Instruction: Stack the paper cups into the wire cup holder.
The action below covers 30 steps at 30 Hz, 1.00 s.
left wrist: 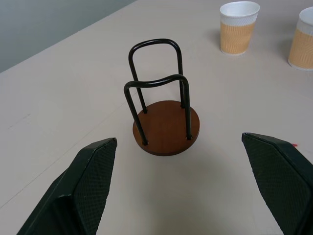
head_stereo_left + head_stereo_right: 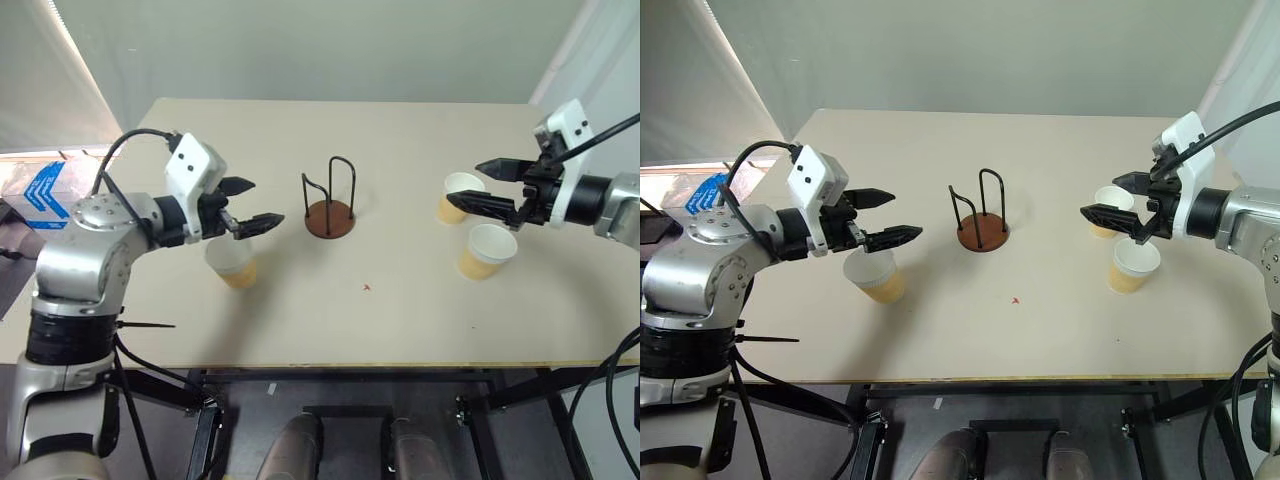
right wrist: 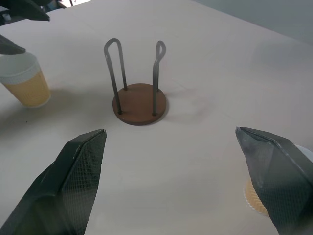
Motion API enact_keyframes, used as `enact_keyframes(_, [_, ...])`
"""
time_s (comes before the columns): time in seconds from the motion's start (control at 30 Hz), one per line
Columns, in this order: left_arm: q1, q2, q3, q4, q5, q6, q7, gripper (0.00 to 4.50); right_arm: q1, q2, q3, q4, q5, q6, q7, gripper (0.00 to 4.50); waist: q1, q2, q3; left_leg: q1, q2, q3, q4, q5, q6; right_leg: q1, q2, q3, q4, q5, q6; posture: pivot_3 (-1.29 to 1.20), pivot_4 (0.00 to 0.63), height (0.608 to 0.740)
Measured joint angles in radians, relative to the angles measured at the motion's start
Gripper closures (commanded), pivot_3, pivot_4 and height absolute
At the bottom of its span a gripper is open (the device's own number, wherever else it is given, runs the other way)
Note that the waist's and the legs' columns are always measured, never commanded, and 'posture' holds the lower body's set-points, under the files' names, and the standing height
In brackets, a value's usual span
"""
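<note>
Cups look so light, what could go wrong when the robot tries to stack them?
1. The left gripper hangs open right above one cup; coming down off-centre could tip or crush it.
2. The two cups under the right gripper stand close together, so grabbing one might knock the other.
3. The holder has thin wire loops; a cup could catch on them.

Looks like a robot lab or test room. Plain beige surface (image 2: 400, 330) on a black metal frame (image 2: 520, 385), bare grey-green wall (image 2: 330, 45) behind, white curtains (image 2: 45, 70) at both sides, loose black cables (image 2: 150, 380) trailing below, a blue and white box (image 2: 42, 192) set off to one side.
</note>
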Motion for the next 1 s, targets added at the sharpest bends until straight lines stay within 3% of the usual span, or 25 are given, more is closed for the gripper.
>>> enact_keyframes(0.37, [-0.001,-0.01,-0.042,0.021,0.015,-0.016,0.0,0.0,0.016,-0.001,-0.016,-0.027,0.015,0.014,-0.008,0.01,0.001,0.0,0.0,0.0,0.0,0.0,0.0,0.001,0.001,0.0,0.0,0.0,0.0,0.0,0.0,0.0,0.15,0.74])
enact_keyframes(1.0, [-0.085,-0.197,-0.183,0.13,0.138,-0.016,0.108,0.0,0.076,-0.012,-0.072,-0.101,0.07,0.058,-0.033,0.01,0.002,0.0,0.0,0.0,0.0,0.0,0.001,0.003,-0.001,0.002,0.0,0.0,0.0,0.0,0.002,0.0,0.15,0.74])
